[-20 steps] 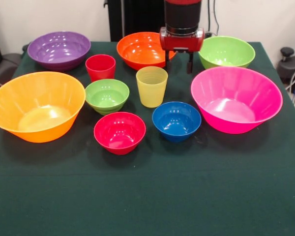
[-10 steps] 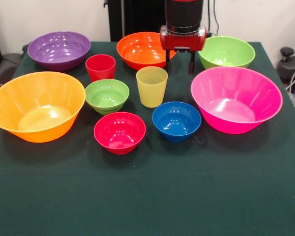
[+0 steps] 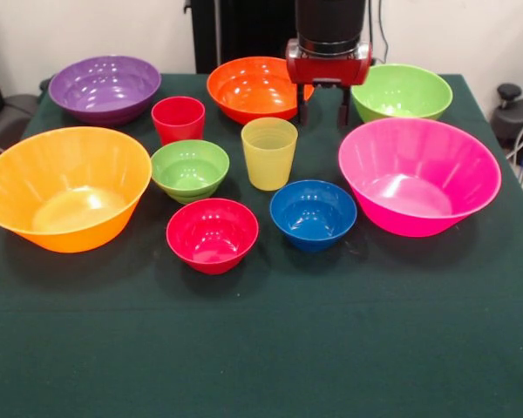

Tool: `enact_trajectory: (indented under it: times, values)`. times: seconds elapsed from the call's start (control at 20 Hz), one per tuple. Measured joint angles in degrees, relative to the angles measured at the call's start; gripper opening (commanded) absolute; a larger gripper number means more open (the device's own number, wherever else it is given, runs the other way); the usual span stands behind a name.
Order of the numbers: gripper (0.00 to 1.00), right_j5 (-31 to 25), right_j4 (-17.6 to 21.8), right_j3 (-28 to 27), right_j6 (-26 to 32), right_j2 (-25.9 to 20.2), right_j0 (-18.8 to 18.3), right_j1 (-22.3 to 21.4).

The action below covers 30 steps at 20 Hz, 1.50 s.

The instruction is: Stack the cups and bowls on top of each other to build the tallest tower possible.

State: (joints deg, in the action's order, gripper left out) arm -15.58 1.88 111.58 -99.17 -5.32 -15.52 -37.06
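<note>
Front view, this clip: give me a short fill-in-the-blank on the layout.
1. The yellow cup stands right side ____.
2. The gripper holds ____.
3. The largest bowl at the picture's right is ____.
4. The red cup stands nearest the small ____ bowl.

Missing words: up; nothing; pink; green

Bowls and cups crowd the upper half of the green table point(image 3: 261, 348), leaving its lower half open; narrow lanes flank the yellow cup point(image 3: 268, 152) beside the pink bowl point(image 3: 418, 174).
</note>
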Motion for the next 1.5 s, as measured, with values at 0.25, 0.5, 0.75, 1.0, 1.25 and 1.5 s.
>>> enact_trajectory:
  times: [0.25, 0.5, 0.75, 1.0, 1.25, 1.5]
  values:
    - [1.00, -2.8, -1.2, -0.6, 0.0, 0.0, 0.1, -1.2]
    - [1.00, -5.3, -2.8, -1.4, 0.0, -0.1, 0.2, -2.3]
    - [1.00, -7.6, -2.9, -3.3, 0.0, -0.1, 0.8, -2.6]
    - [1.00, -8.6, -2.9, -5.2, 0.0, 0.0, 1.1, -2.6]
    - [1.00, -8.6, -2.9, -6.6, 0.0, 0.3, 1.1, -2.6]
    - [1.00, -8.6, -2.9, -8.0, 0.0, 0.5, 1.1, -2.5]
